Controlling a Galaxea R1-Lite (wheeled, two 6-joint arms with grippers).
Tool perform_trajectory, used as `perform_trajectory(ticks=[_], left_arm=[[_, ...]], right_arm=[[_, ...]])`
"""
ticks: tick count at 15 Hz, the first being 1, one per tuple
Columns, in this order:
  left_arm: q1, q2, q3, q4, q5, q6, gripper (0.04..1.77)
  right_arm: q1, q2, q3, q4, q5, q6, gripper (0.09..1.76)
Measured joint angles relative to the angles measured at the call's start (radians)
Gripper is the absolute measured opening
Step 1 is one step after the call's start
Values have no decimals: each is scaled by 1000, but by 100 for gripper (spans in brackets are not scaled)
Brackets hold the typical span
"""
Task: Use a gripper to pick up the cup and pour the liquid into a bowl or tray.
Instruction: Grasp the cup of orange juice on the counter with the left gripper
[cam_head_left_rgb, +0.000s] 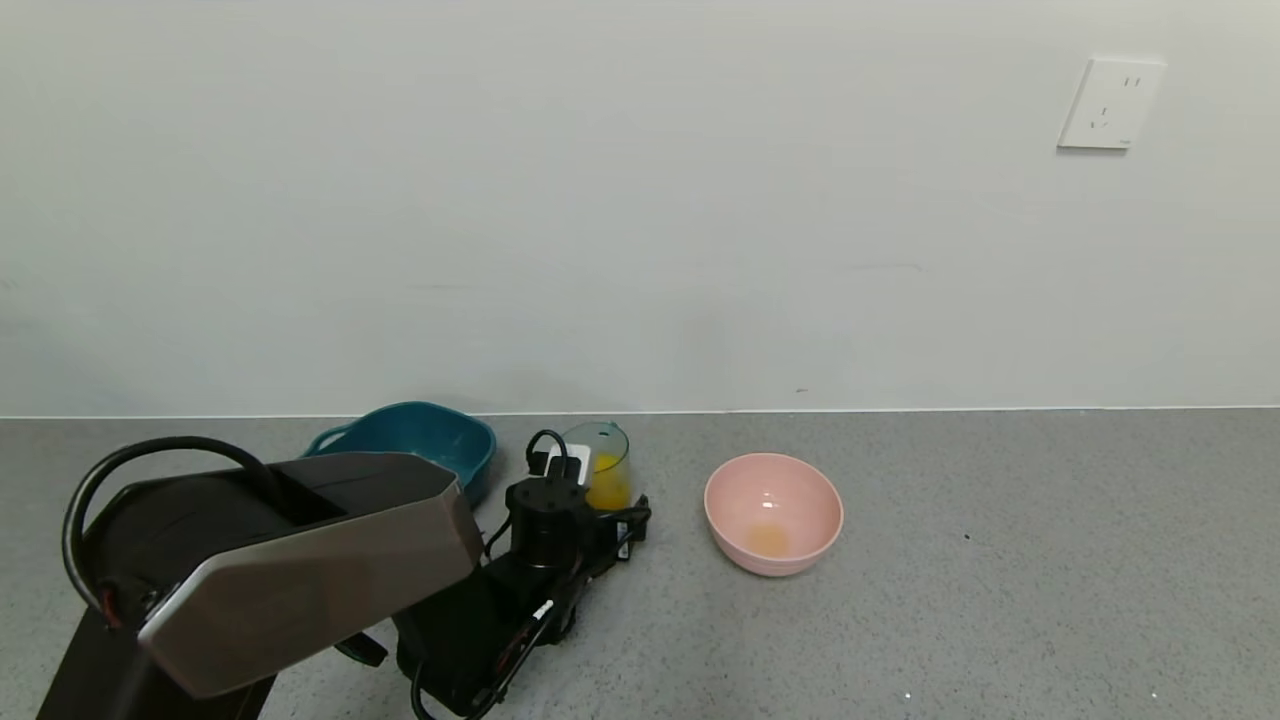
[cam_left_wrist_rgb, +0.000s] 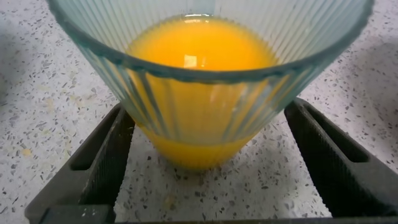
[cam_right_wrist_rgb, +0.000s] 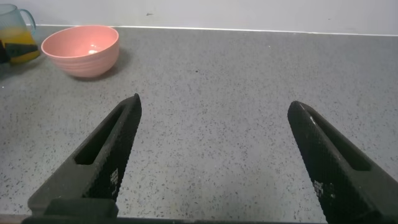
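The left tool (cam_left_wrist_rgb: 205, 155) sits spread around the cup (cam_left_wrist_rgb: 208, 74), not yet pinching. Closing off-centre could tip it, spilling juice (cam_left_wrist_rgb: 202, 53) on the counter (cam_left_wrist_rgb: 37, 93).

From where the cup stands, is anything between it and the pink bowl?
Nothing visible. The cup, between the open left gripper fingers, has bare counter between it and the pink bowl. The teal tub sits on its other side.
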Motion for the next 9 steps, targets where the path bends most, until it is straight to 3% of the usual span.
perform_trajectory(ticks=[9], left_arm=[[7,27,-47,0,6,1,172]], right_arm=[[0,0,0,0,0,0,171]])
